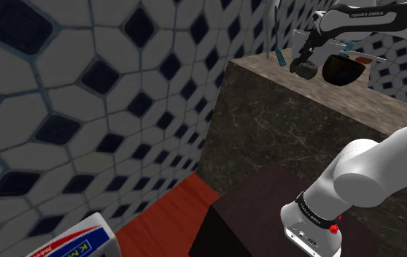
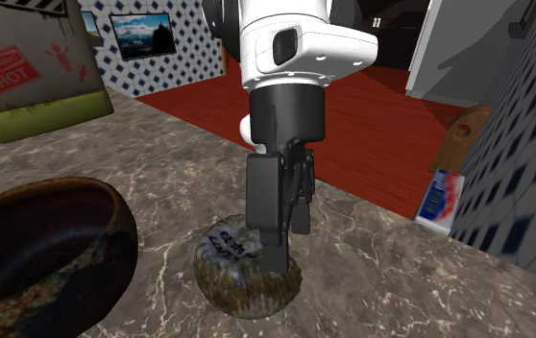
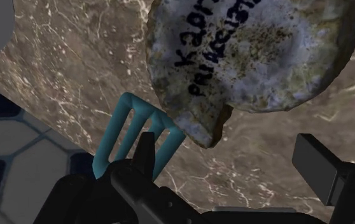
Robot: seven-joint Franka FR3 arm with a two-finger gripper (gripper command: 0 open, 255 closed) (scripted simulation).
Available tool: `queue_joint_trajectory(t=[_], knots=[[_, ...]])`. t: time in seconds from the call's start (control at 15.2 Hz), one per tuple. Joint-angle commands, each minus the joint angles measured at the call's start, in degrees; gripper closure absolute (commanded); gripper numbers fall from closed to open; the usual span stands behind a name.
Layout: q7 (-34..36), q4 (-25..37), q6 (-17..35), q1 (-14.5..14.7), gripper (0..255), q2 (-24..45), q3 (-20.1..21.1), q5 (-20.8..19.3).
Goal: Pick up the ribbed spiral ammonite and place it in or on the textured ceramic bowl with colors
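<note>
Ammonite (image 3: 252,57) rough, mottled (inked lettering); countertop (image 3: 74,70) veined marble.

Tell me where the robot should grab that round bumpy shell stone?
Take it by its outer edge, coming straight down from above. The ammonite lies flat on the marble counter, written face up, so its rounded sides are what the open gripper can squeeze. Probably avoid the side where the teal fork lies close.

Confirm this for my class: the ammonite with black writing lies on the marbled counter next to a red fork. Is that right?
The fork is teal, not red, as the wrist view shows. The ammonite with black writing does lie on the marbled counter next to it.
</note>
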Motion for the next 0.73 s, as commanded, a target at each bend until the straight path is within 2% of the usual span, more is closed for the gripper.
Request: queue_joint_trajectory(t=[0.0, 0.07, 0.13, 0.66], knots=[[0.0, 0.0, 0.0, 0.0, 0, 0.0, 0.0, 0.0], [0.0, 0.0, 0.0, 0.0, 0, 0.0, 0.0, 0.0], [0.0, 0.0, 0.0, 0.0, 255, 0.0, 0.0, 0.0], [-0.4, 0.8, -0.1, 0.4, 255, 0.7, -0.4, 0.6]])
